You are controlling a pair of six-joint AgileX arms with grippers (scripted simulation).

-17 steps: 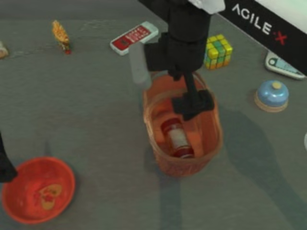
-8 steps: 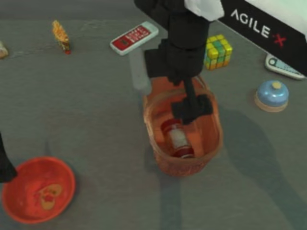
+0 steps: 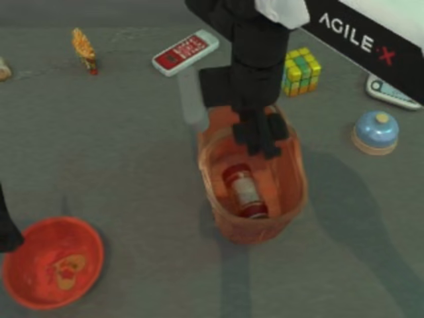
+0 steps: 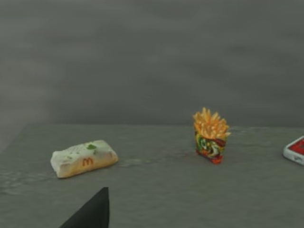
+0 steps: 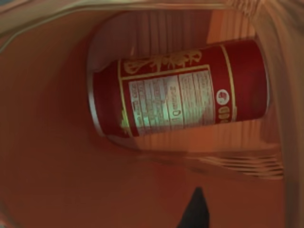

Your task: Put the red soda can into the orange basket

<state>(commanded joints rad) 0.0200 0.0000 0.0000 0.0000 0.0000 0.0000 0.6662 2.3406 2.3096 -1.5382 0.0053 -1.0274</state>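
The red soda can [image 3: 244,192] lies on its side inside the orange basket [image 3: 293,199]. Our right gripper [image 3: 260,136] hovers above it, holding nothing; we cannot tell its finger spread. Our left arm sits parked at the table's left edge.

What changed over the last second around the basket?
The right gripper has drawn back from above the red soda can toward the far rim of the orange basket. The can stayed lying on its side inside; the left arm stayed parked.
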